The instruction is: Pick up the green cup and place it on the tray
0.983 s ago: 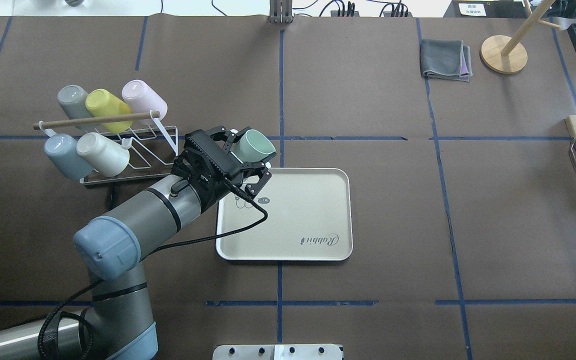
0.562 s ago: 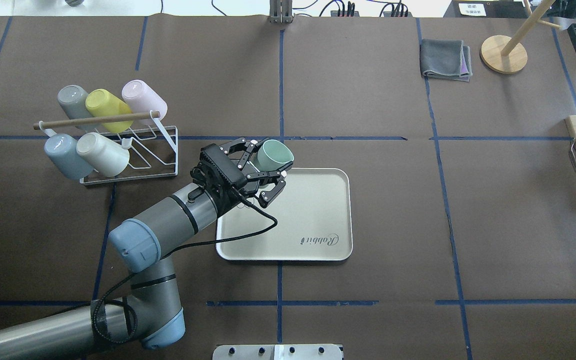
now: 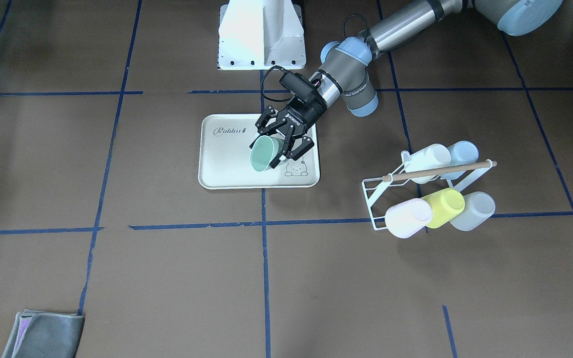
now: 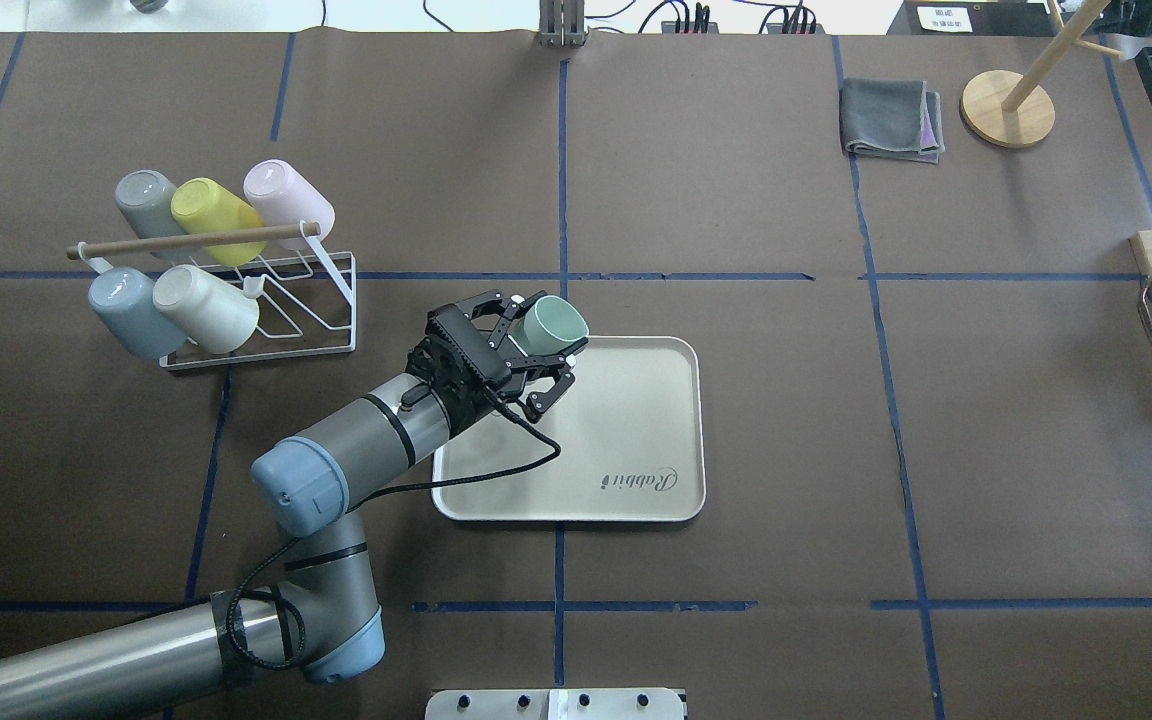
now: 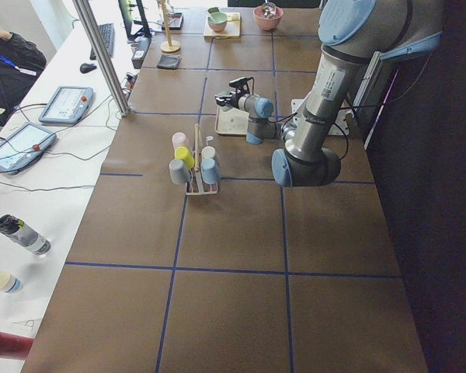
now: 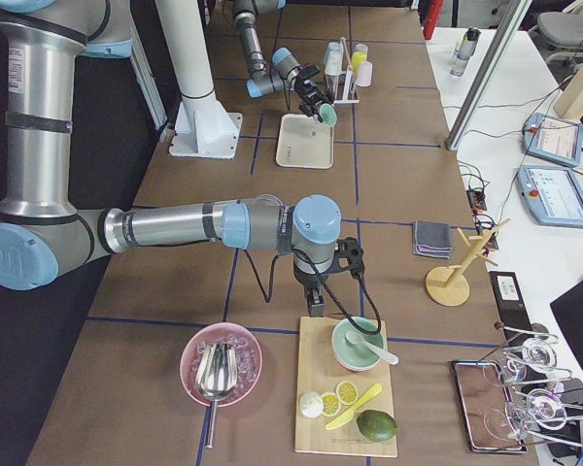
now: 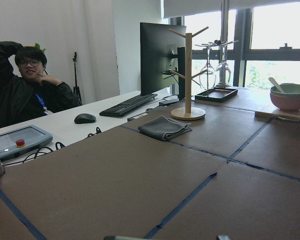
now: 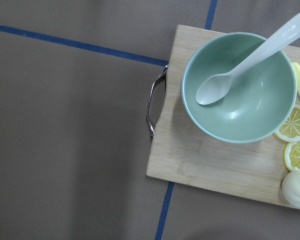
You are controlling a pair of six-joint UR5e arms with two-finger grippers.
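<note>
The green cup (image 4: 553,323) is a pale mint tumbler, tilted with its mouth facing up and away from the arm. My left gripper (image 4: 536,342) is part open, holding it, one finger on each side of the cup's wall. The cup hangs over the far side of the cream tray (image 4: 636,430). In the front-facing view the green cup (image 3: 264,153) sits over the tray (image 3: 227,166) beside the bunny drawing, held by the left gripper (image 3: 281,144). My right gripper (image 6: 317,307) shows only in the right side view, over a wooden board; it is open.
A white wire rack (image 4: 266,300) with several pastel cups stands left of the tray. A folded grey cloth (image 4: 891,118) and a wooden stand (image 4: 1006,108) lie at the far right. A cutting board (image 8: 220,160) with a green bowl (image 8: 240,90) and spoon lies under the right wrist.
My left arm has lowered the green cup toward the tray's far side. The grip has stayed part open.
</note>
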